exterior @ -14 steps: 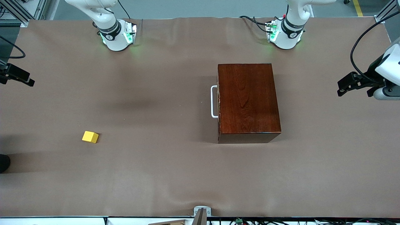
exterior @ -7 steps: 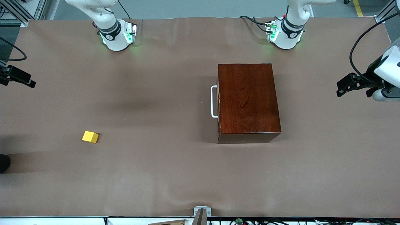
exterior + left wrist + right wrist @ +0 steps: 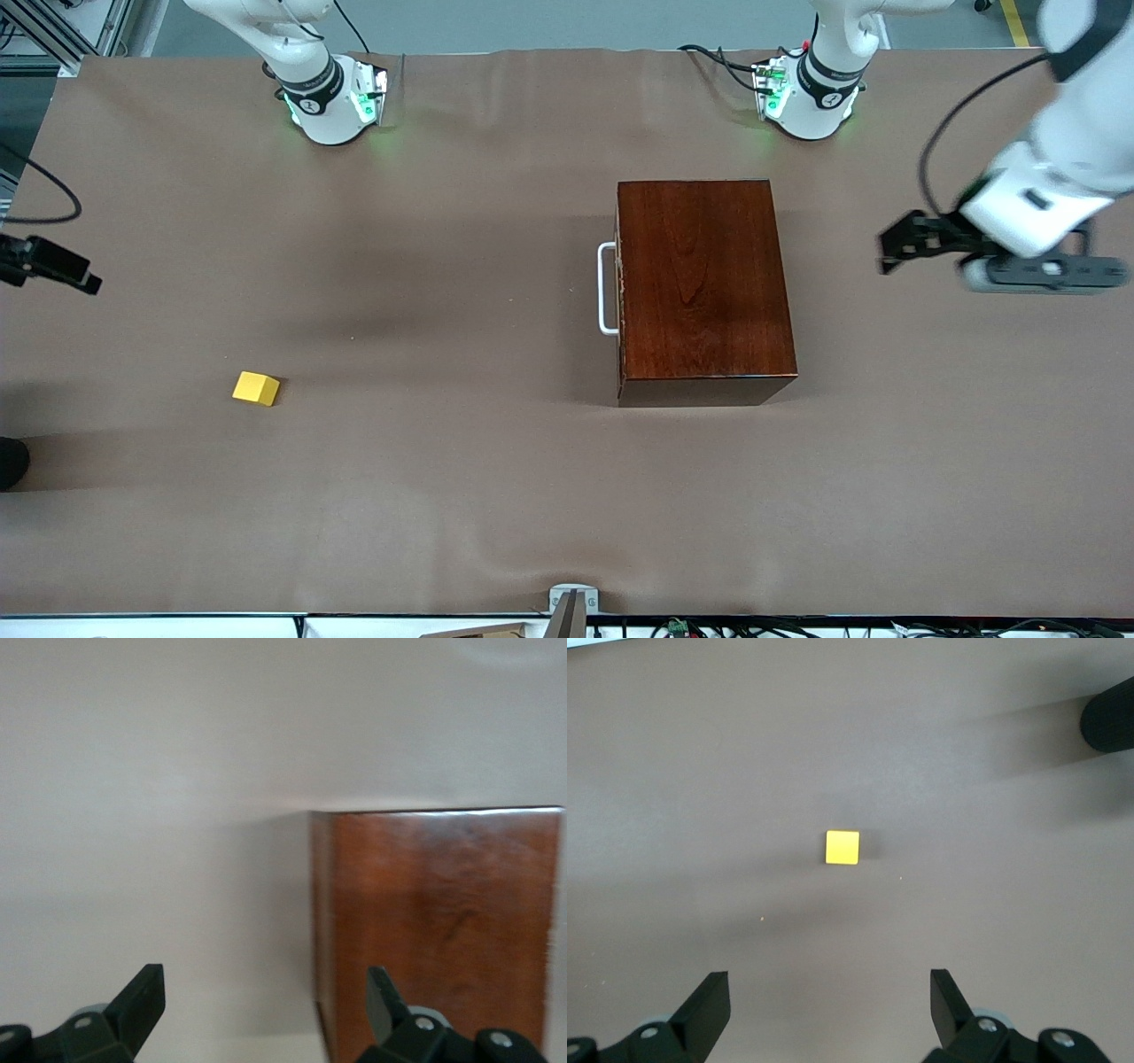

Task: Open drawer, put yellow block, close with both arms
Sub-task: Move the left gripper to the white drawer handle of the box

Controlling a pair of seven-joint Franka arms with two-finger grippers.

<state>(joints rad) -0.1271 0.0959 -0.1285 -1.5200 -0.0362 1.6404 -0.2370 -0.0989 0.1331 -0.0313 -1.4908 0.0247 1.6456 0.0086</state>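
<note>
Brown cloth-covered table [image 3: 461, 496]. Glossy dark red-brown wooden box [image 3: 700, 283] toward left arm's end; drawer flush, white U-shaped bar handle [image 3: 605, 289] facing right arm's end. Left gripper [image 3: 261, 1005] agape, empty, over table beside box. Right gripper [image 3: 828, 1005] spread wide, empty, above small yellow cube [image 3: 256, 388], which lies on table toward right arm's end, well apart from box.

**Work Area Surroundings**

The table [image 3: 496, 496] is covered edge to edge by a matte brown sheet with shallow wrinkles. Grey floor shows past the 12 o'clock edge, with a yellow floor line [image 3: 1014, 22] at 1 o'clock. Aluminium framing [image 3: 80, 27] stands at 11 o'clock. A metal bracket [image 3: 571, 601] and loose cables [image 3: 797, 627] occupy the 6 o'clock edge. Lighting is even, casting soft shadows.
</note>
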